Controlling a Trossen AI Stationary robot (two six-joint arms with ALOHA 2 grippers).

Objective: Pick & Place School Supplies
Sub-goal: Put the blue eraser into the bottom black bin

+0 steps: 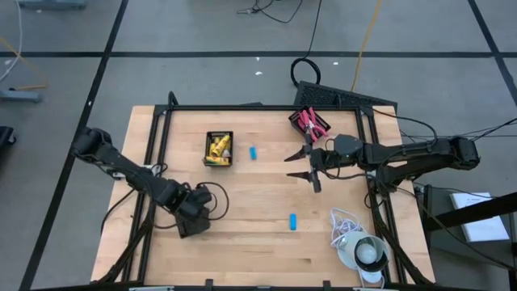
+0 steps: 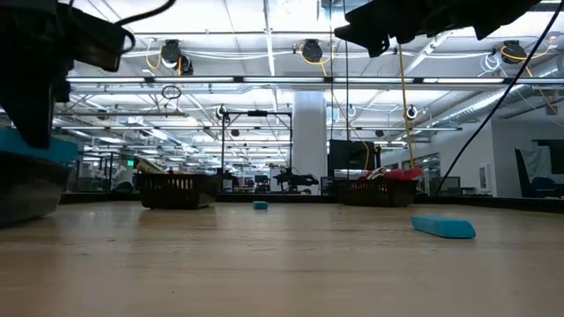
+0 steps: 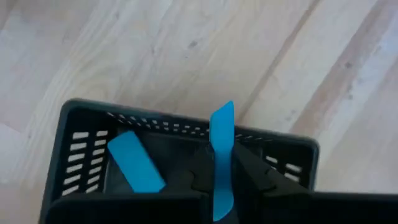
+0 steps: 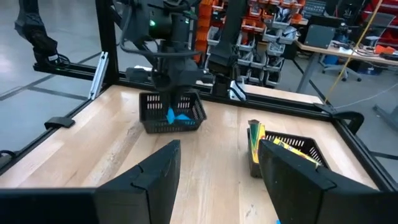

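Pale wood-plank table (image 1: 258, 206); left hand (image 3: 217, 180) grips flat blue oblong piece (image 3: 221, 155) (over slotted black tray (image 3: 81, 149)); right hand (image 1: 304, 165) wide.

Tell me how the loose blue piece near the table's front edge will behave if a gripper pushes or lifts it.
The blue piece lies flat and oblong on the wooden table, so it will probably slide rather than roll. A matching blue piece stays straight in the left gripper, so it seems stiff. Being small, it is likely light.
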